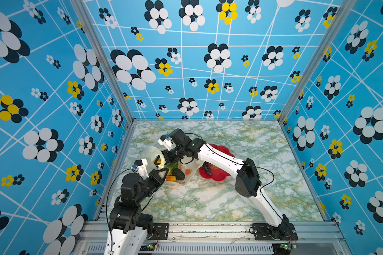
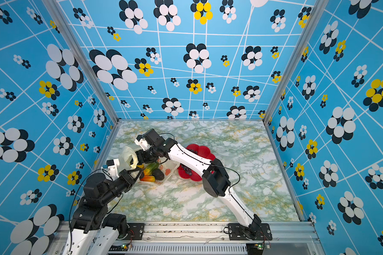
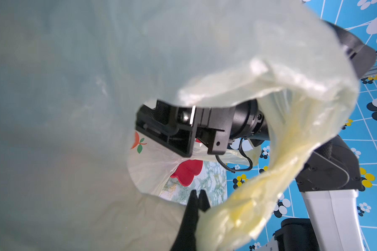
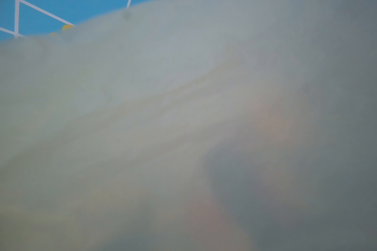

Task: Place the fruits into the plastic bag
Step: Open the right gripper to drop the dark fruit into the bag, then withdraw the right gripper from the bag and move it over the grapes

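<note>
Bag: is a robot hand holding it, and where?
The left gripper is shut on the bag, pinching its mouth edge. Whether the right gripper, reaching into the bag, holds anything cannot be told.

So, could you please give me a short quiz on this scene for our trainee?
1. True or false: the grape bunch already lies inside the plastic bag.
2. The left hand is: A) wide open, B) shut on the plastic bag, C) out of sight.
3. Which dark fruit lies beside the green cucumber in the bag?
Key: 1 false, it rests on the red dish; 2 B; 3 the avocado.
</note>
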Robot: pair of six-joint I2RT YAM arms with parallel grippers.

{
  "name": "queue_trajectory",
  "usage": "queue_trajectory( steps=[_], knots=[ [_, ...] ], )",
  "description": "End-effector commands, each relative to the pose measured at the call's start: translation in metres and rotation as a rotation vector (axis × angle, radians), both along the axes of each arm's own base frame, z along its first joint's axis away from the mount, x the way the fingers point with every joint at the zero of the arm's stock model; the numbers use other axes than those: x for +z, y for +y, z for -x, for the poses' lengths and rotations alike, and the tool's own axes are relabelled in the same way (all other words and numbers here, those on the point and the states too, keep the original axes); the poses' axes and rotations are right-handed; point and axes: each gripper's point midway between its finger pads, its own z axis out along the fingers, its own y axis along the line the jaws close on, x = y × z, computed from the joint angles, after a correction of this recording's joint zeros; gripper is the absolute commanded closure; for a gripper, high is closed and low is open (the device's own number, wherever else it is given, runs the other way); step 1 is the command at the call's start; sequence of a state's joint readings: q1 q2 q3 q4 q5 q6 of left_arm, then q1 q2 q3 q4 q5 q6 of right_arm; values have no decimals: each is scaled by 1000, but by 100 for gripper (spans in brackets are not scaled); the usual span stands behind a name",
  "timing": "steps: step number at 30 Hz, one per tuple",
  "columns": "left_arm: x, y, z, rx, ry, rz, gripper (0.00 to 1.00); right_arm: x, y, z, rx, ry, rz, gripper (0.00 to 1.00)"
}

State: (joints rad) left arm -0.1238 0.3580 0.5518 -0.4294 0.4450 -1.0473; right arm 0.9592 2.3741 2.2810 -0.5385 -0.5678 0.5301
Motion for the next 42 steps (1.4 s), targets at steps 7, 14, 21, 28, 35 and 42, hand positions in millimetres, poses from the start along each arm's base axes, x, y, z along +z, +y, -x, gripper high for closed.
queue_trajectory(
  steps=[7, 14, 21, 28, 35, 42],
  knots=[
    [13, 3, 6, 10, -38, -9, 100, 67, -27, 10, 16, -134, -45, 27],
    [13, 6, 14, 20, -39, -5, 100, 131, -82, 20, -67, -311, -53, 27],
    [8, 7, 17, 27, -34, -13, 100, 174, -190, 20, -326, -602, -15, 18],
    [6, 4, 10, 11, -18, -14, 100, 140, -312, -26, -758, -478, 30, 10],
    [4, 5, 8, 19, -11, -13, 100, 84, -362, -54, -928, -157, -87, 1],
    [2, 5, 6, 22, -2, -8, 100, 37, -355, -66, -934, 5, -78, 1]
  ],
)
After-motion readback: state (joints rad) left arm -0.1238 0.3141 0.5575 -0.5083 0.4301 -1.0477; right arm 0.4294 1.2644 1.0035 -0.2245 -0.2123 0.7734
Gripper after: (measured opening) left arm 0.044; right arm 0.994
